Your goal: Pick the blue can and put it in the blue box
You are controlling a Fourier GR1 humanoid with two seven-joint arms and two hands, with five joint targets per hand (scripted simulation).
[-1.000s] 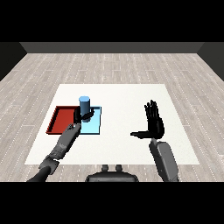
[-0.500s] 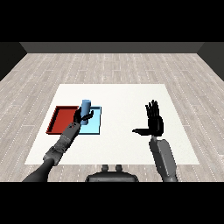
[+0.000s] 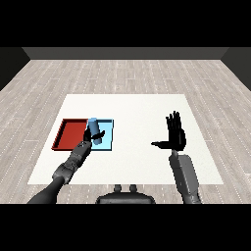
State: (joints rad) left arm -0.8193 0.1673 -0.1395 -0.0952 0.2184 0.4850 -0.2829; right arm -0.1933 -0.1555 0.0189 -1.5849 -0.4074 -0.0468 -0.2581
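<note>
— Two trays on the white counter (image 3: 137, 105)?
— Yes, red tray (image 3: 71, 135) and blue tray (image 3: 107, 135) at nine o'clock; wood-plank floor (image 3: 122, 73) around.
— Blue can (image 3: 95, 131)?
— Tilted over the blue tray, left robot hand (image 3: 90, 138) curled round it. Right robot hand (image 3: 175, 135) spread, at three o'clock.

The light is even and soft, with no clear direction. The white bench (image 3: 132, 105) is the brightest surface and shows no glare. The wooden floor (image 3: 122, 73) around it is a little dimmer, and the far wall (image 3: 127, 53) is dark grey. No strong shadow falls on the bench; the black right hand (image 3: 175, 136) leaves no visible shadow on the white. The red tray (image 3: 72, 135) and light blue tray (image 3: 109, 133) have flat, plain colours. The bench edges look straight, without bending at the corners.
</note>
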